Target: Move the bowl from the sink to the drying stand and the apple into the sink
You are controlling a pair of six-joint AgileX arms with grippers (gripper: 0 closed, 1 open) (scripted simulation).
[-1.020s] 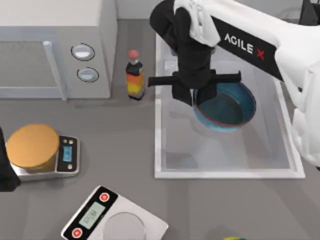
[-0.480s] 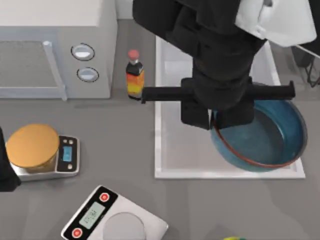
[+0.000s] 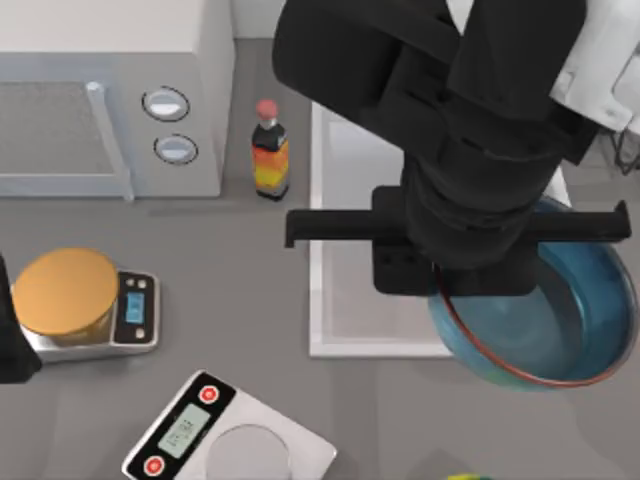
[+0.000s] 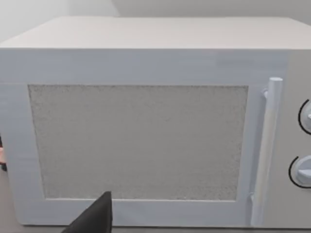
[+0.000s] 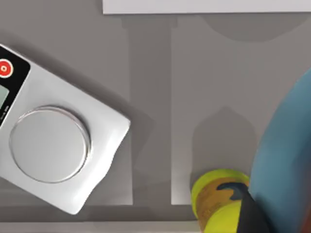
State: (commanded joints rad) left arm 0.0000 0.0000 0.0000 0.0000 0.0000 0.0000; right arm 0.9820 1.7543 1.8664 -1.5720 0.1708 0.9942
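My right gripper [image 3: 447,287] hangs high over the front right part of the white sink [image 3: 316,250], shut on the left rim of the blue bowl [image 3: 545,320]. The bowl is lifted clear of the basin and juts past the sink's front edge. In the right wrist view the bowl's blue wall [image 5: 286,155] sits beside one dark finger [image 5: 253,216], with the table far below. The apple is out of view, and the drying stand is only partly in view. My left gripper [image 3: 8,345] stays parked at the table's left edge, facing the microwave.
A microwave [image 3: 100,90] stands at the back left, with a red-capped bottle [image 3: 270,150] beside the sink. An orange disc [image 3: 65,290] rests on a small scale. A second scale [image 3: 230,440] lies near the front, and a yellow-green thing [image 5: 216,201] sits below the bowl.
My right gripper has risen with the bowl in it and carried it from the sink's middle toward the front right. The left arm has not moved.
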